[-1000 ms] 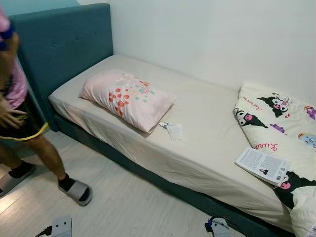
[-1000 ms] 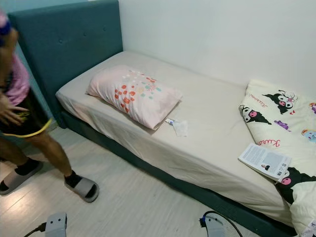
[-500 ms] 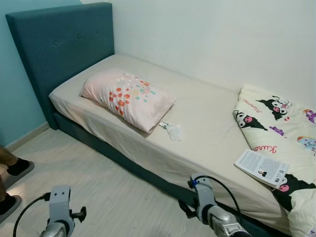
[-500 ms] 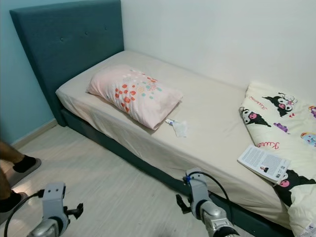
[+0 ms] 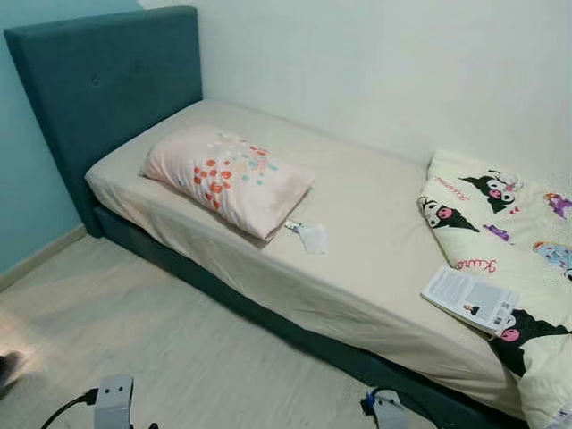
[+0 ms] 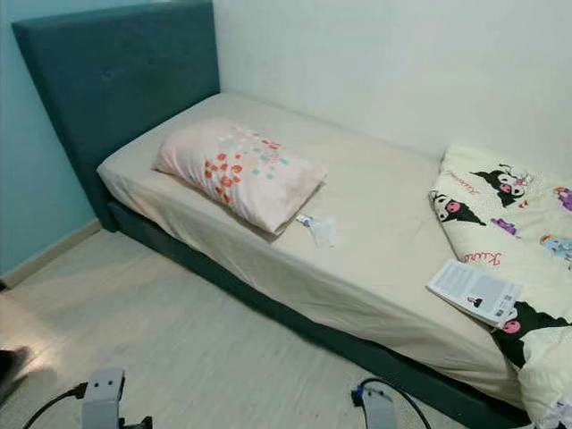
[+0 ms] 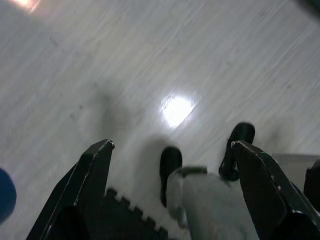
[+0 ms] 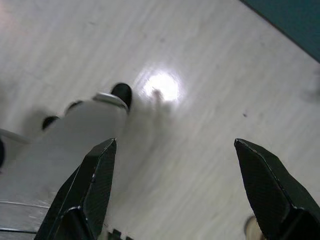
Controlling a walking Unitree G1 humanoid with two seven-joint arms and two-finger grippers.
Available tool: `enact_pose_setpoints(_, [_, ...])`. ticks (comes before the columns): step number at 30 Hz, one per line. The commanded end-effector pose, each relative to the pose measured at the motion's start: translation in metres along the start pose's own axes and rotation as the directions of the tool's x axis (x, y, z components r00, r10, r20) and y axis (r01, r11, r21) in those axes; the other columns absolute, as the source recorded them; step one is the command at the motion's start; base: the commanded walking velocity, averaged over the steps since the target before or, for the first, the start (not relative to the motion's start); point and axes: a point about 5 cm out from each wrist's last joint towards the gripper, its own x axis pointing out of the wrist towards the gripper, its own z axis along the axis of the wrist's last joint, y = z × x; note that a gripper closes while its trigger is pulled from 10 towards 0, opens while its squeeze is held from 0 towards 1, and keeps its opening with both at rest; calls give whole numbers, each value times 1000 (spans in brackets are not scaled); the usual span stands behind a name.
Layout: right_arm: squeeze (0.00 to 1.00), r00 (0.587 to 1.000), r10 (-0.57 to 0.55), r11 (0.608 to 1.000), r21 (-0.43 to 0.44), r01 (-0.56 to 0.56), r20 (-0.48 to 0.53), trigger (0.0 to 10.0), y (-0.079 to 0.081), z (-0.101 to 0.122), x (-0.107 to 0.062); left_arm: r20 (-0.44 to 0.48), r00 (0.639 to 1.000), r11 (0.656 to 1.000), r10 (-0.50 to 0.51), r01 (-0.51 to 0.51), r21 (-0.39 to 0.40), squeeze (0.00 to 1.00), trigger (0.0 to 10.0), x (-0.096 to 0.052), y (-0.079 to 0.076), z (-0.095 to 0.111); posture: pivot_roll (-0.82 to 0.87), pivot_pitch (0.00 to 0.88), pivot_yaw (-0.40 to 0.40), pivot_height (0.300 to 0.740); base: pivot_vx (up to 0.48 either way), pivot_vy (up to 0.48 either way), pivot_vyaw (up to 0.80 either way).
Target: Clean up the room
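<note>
The wrapper [image 5: 313,237] lies on the bed [image 5: 375,268] just beside the pillow [image 5: 228,177]; the booklet [image 5: 469,299] rests on the blanket [image 5: 500,232] near the foot. A second ago a person stood by the headboard; now they are gone apart from a dark blur at the floor's left edge, so the way to the bed looks free. Both arms have dropped low since half a second ago. The left gripper [image 7: 172,187] and right gripper [image 8: 175,192] hang spread wide over bare floor [image 5: 179,349], holding and touching nothing.

Teal bed [image 5: 143,237] with pink pillow [image 5: 228,176], small wrapper [image 5: 313,238], cartoon-print duvet [image 5: 500,232] and booklet [image 5: 469,299] on top
</note>
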Motion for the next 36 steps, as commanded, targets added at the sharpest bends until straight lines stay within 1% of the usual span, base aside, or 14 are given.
enact_pose_setpoints(1, [0, 1000, -17, 1000, -13, 17, -26, 10000, -7, -7, -2, -87, 996, 1000, 3, -5, -17, 0, 10000, -5, -5, -25, -17, 0, -99, 740, 0, 0, 0])
enact_pose_setpoints(2, [0, 1000, -17, 1000, -13, 17, -26, 10000, -7, -7, -2, -87, 996, 1000, 3, -5, -17, 0, 10000, -5, -5, -25, -17, 0, -99, 740, 0, 0, 0])
enact_pose_setpoints(4, [0, 999, -28, 999, -25, 27, -41, 10000, -11, -11, -3, -121, 993, 1000, 5, -8, -18, 0, 10000, -9, -8, -40, -19, 0, -100, 740, 0, 0, 0])
enact_pose_setpoints(7, [0, 999, -24, 999, -32, 22, -35, 10000, -12, -8, -3, -116, 993, 999, -1, -4, -41, 0, 10000, -10, -12, -43, -13, 0, -104, 740, 295, 0, 0])
enact_pose_setpoints(10, [0, 1000, -10, 998, -64, 9, -15, 10000, -10, -2, -2, -96, 995, 996, -1, -7, -84, 0, 10000, -9, -17, -40, -12, 0, -105, 740, 387, 0, 0])
enact_pose_setpoints(12, [0, 1000, -10, 998, -67, 9, -13, 10000, -10, -2, -2, -95, 995, 996, -1, -8, -87, 0, 10000, -9, -17, -40, -12, 0, -105, 740, 390, 0, 0])
enact_pose_setpoints(13, [0, 1000, -6, 996, -94, 5, -12, 10000, -10, 0, -2, -85, 996, 996, -3, -5, -87, 0, 10000, -8, -19, -37, -9, 0, -105, 740, 405, 0, 750])
enact_pose_setpoints(16, [0, 1000, 5, 994, -107, -6, -8, 10000, -8, 1, -2, -71, 997, 996, -5, -2, -93, 0, 10000, -7, -21, -34, -10, 0, -104, 740, 455, 0, 767])
enact_pose_setpoints(18, [0, 1000, 20, 990, -140, -21, -9, 10000, -6, 2, -1, -46, 999, 995, -4, -1, -103, 0, 10000, -4, -21, -25, -10, 0, -106, 740, 480, 0, 775])
enact_pose_setpoints(20, [0, 1000, 23, 991, -133, -25, -12, 10000, -5, 1, -1, -24, 1000, 993, 2, -5, -115, 0, 10000, -2, -15, -14, -10, 0, -108, 740, 450, 0, 775])
enact_pose_setpoints(25, [0, 1000, 22, 992, -127, -25, -20, 10000, -6, -2, -2, -11, 1000, 993, 6, -7, -121, 0, 10000, 0, -11, -7, -12, 0, -109, 740, 480, 0, 761])
enact_pose_setpoints(30, [0, 999, -17, 994, -107, 13, -37, 10000, -12, -11, -4, 3, 1000, 992, 5, -4, -123, 0, 10000, 0, -4, -1, -19, 0, -108, 740, 480, 0, 0])
enact_pose_setpoints(35, [0, 999, -26, 993, -115, 21, -42, 10000, -14, -12, -4, 26, 1000, 991, 5, -1, -132, 0, 10000, 0, 1, 3, -18, 0, -111, 740, 480, 0, 0])
enact_pose_setpoints(36, [0, 999, -25, 993, -115, 21, -42, 10000, -14, -11, -4, 44, 999, 991, 6, 0, -137, 0, 10000, 1, 4, 7, -16, 0, -114, 740, 480, 0, 0])
